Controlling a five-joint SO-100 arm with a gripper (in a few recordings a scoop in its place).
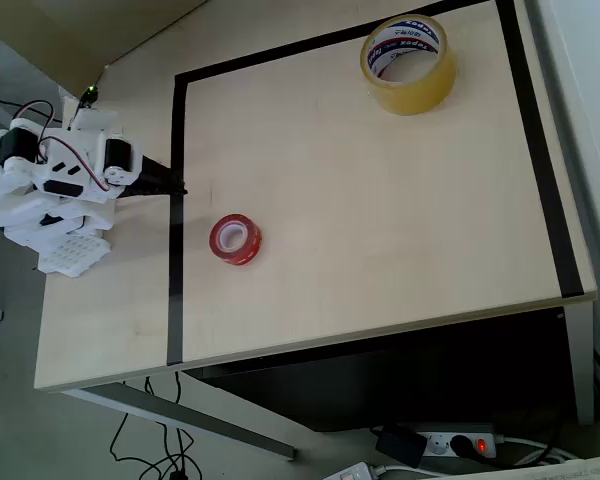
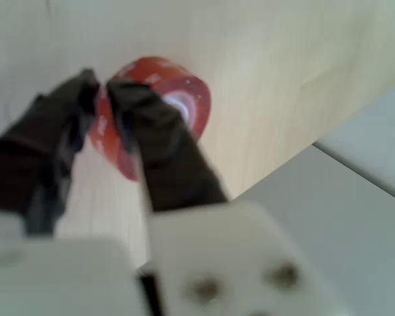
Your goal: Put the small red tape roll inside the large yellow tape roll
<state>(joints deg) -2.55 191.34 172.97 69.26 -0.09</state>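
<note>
**Reaching for the red roll, nothing lifted yet**

We judge that we are at the approach step. In the overhead view the small red tape roll [image 1: 235, 239] lies flat on the counter [image 1: 380, 220], just inside the black tape line [image 1: 176, 200] that frames the working area, and our hand [image 1: 175, 186] sits at the left edge of that frame, up and to the left of the roll and clearly apart from it. The large yellow tape roll [image 1: 408, 62] lies well apart, near the far right corner of the frame, its open centre facing up.

In the wrist view our dark fingers [image 2: 151, 141] point toward the red roll [image 2: 178, 99], which shows beyond the tips. The hand [image 2: 100, 89] has no gap between its tips and grips nothing; it is fully closed.

The next move, as we read it, calls for spreading the fingers, coming down over the roll's wall and closing on it. Then follows a long carry across the counter to the yellow ring.

The red roll is a small ring with a whitish core. The yellow roll is much wider, translucent yellowish, with a white inner core printed in red and blue, so the fit looks generous.
</note>
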